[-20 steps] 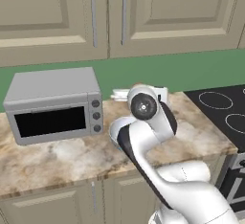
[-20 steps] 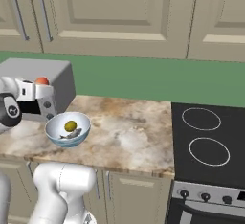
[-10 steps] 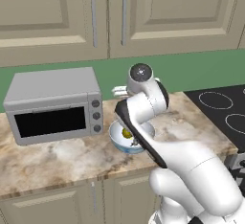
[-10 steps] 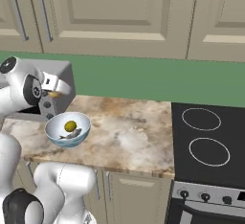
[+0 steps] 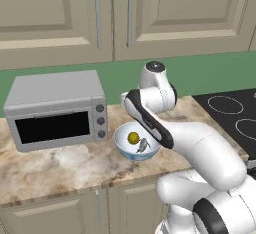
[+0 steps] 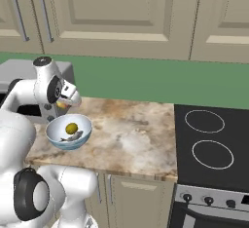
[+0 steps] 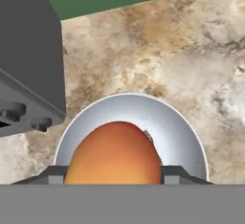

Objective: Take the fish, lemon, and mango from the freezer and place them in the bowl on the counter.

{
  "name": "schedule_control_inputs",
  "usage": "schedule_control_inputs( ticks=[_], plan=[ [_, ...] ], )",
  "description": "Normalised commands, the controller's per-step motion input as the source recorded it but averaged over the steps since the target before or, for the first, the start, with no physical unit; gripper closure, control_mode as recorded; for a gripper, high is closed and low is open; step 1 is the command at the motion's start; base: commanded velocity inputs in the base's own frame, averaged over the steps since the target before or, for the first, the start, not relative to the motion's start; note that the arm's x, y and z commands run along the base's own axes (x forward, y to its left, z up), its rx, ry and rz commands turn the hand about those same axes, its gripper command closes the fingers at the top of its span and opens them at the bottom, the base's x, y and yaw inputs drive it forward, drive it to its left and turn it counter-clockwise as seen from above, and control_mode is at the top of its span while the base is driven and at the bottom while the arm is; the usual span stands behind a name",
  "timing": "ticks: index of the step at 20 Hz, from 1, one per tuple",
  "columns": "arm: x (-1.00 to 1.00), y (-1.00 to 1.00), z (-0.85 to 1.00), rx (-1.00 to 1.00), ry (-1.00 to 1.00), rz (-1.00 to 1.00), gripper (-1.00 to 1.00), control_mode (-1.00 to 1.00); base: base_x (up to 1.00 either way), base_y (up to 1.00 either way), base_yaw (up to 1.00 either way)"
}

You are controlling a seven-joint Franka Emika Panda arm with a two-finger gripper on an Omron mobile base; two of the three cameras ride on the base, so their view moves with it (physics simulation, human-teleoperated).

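swinging over from the microwave [image 5: 55, 110], my hand [image 7: 115, 180] now grips the mango [image 7: 115, 153] above the bowl [image 7: 182, 127], lemon [image 5: 133, 137] and fish [image 5: 142, 146] at its 6 o'clock, so only lowering and release remain.

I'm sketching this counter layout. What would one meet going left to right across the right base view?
Microwave → tool shut on the mango → bowl holding the lemon and fish → bare counter → stovetop.

Kitchen: microwave [image 5: 55, 109] on marbled counter [image 6: 131, 139], stovetop [image 6: 211, 144], cream cabinets [image 5: 125, 15].
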Motion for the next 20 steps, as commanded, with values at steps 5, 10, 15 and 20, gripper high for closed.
schedule_control_inputs(
  ticks=[5, 10, 15, 20],
  plan=[
    [0.45, -0.08, -0.7, 0.12, 0.05, 0.0, 1.0, -1.0, 0.0, 0.0, 0.0],
    [0.03, 0.0, -0.63, 0.0, 0.08, 0.0, 1.0, -1.0, 0.0, 0.0, 0.0],
    [0.0, 0.0, -0.32, 0.0, 0.1, 0.0, 1.0, -1.0, 0.0, 0.0, 0.0],
    [0.02, 0.0, -0.33, 0.0, 0.07, 0.0, 1.0, -1.0, 0.0, 0.0, 0.0]
  ],
)
